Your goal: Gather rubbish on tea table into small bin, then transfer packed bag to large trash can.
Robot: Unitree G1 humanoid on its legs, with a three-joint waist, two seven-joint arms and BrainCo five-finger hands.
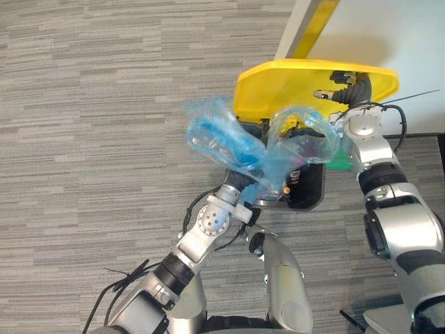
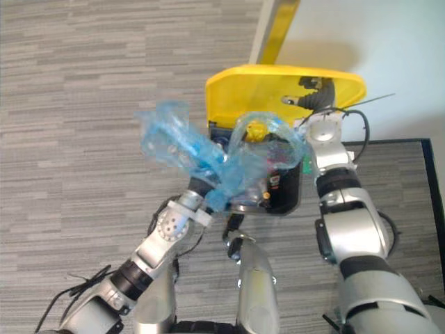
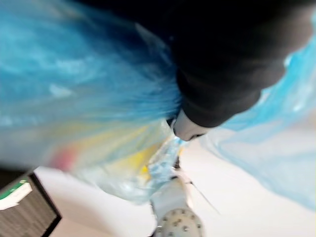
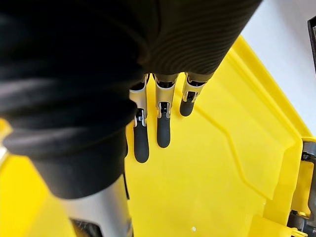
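A blue see-through rubbish bag point(image 1: 229, 142) is held up over the open mouth of the large black trash can point(image 1: 309, 188). Its bunched neck sits at my left hand point(image 1: 240, 182), which is shut on it and mostly covered by the plastic. One loop of the bag point(image 1: 306, 136) reaches across the can's opening. The yellow lid and something red show through the plastic in the left wrist view. My right hand point(image 1: 348, 89) is open, its straight fingers point(image 4: 163, 131) lying flat against the raised yellow lid point(image 1: 292, 83).
The can stands against a white wall with a yellow stripe point(image 1: 316, 24). A green item point(image 1: 341, 161) lies by the can's right side. Grey striped carpet point(image 1: 104, 104) stretches to the left and front.
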